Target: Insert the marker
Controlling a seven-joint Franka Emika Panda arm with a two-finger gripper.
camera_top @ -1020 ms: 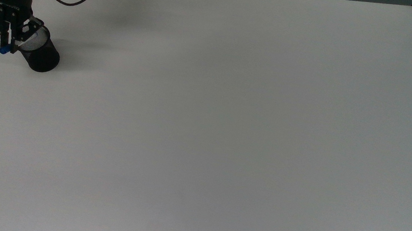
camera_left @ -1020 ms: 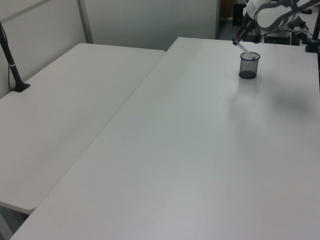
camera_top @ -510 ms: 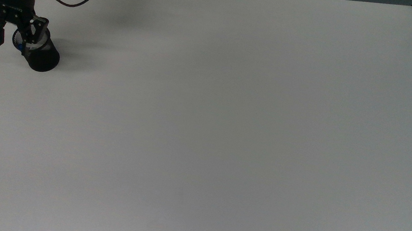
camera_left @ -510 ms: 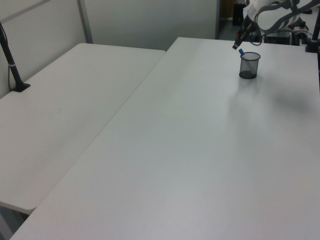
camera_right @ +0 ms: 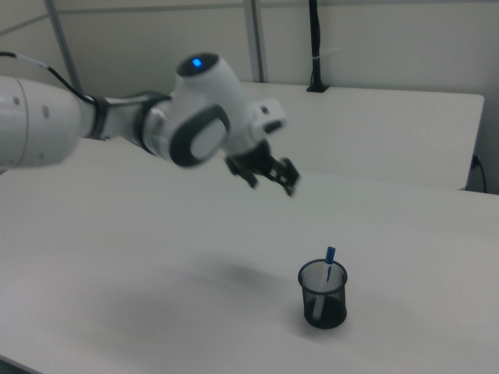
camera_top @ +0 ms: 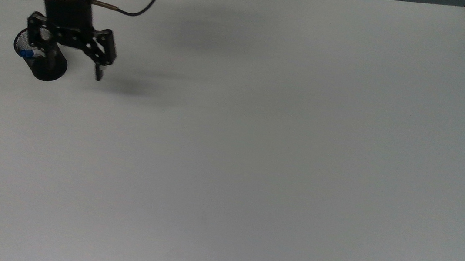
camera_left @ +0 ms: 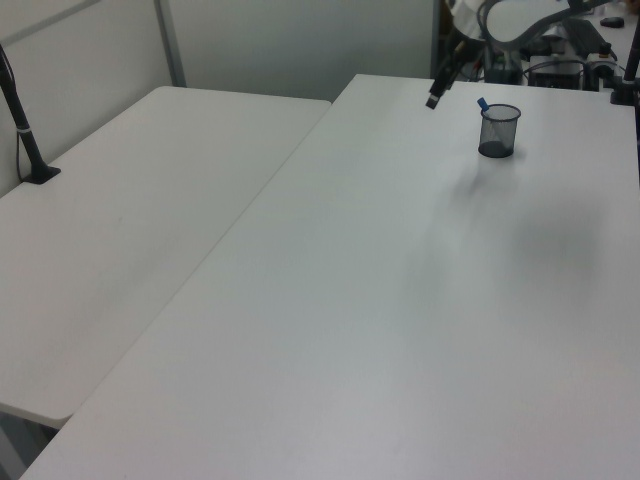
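Pincer hangs wide open and empty in the top view's upper left, above the white surface; the slim white blue-capped marker stands tilted inside the black mesh cup.

Marker stands tilted inside the cup, its upper end above the rim. Cup sits on the bench at the top view's far left. Hand hangs above the bench, just right of the cup in the top view.
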